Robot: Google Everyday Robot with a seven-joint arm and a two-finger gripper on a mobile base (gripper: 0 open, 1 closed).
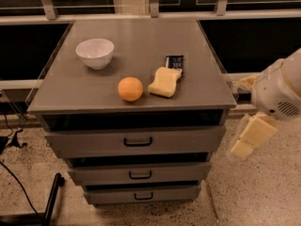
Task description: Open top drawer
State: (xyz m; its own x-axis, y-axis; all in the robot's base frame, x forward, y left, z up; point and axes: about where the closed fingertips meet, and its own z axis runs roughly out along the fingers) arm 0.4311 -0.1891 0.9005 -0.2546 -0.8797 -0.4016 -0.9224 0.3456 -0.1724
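Observation:
The top drawer (136,141) is the widest grey metal front just under the cabinet top, with a black bar handle (138,142) at its centre. It stands slightly proud of the two narrower drawers below. My gripper (249,138) hangs at the right of the cabinet, level with the top drawer, apart from it and well right of the handle. The white arm housing (280,91) sits above the gripper.
On the grey cabinet top (66,91) lie a white bowl (95,52), an orange (130,89), a yellow sponge (165,82) and a small dark packet (174,63). The middle drawer (139,173) and bottom drawer (142,194) sit below. A black stand (49,201) and cable lie at the lower left. Railings run behind.

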